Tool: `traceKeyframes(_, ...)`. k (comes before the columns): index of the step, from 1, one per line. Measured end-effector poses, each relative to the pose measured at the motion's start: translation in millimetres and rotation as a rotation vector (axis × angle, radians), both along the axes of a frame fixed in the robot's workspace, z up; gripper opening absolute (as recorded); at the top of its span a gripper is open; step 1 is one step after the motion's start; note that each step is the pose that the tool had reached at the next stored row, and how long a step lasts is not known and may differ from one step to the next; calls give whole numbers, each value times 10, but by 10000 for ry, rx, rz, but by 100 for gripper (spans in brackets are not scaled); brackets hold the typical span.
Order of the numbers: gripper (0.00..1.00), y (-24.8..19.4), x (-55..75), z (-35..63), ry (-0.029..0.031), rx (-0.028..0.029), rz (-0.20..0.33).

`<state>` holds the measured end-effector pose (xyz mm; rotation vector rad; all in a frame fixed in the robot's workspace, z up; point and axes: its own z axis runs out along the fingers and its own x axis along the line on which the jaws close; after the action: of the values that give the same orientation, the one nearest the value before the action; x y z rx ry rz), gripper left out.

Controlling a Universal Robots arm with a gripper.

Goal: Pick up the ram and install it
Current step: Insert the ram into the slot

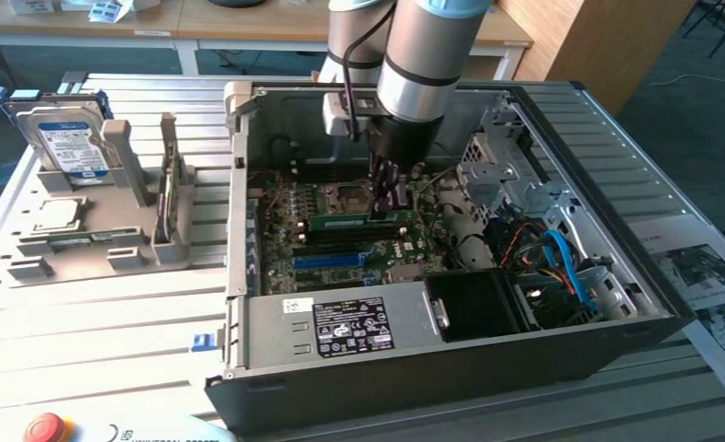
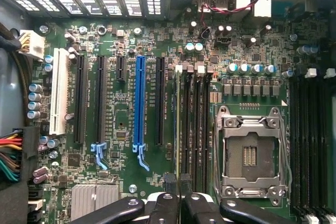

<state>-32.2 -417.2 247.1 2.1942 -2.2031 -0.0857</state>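
Inside the computer case (image 1: pixel 461 378), just beside the CPU socket (image 1: pixel 344 195), the ram (image 1: pixel 359 220) stands on its long edge over the black slots (image 2: pixel 195 124). The fingers (image 2: pixel 169 182) are pinching it by its two flat faces, at the upper edge. I judge it light, thin and stiff but fragile, so a gentle hold there, away from the contacts, suits it.
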Motion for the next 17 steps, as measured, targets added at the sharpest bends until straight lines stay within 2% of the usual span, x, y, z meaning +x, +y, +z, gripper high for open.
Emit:
traceKeyframes(8, 12, 2, -1, -14, -1, 2, -16)
traceKeyframes(17, 12, 2, -1, -79, 0, -1, -91)
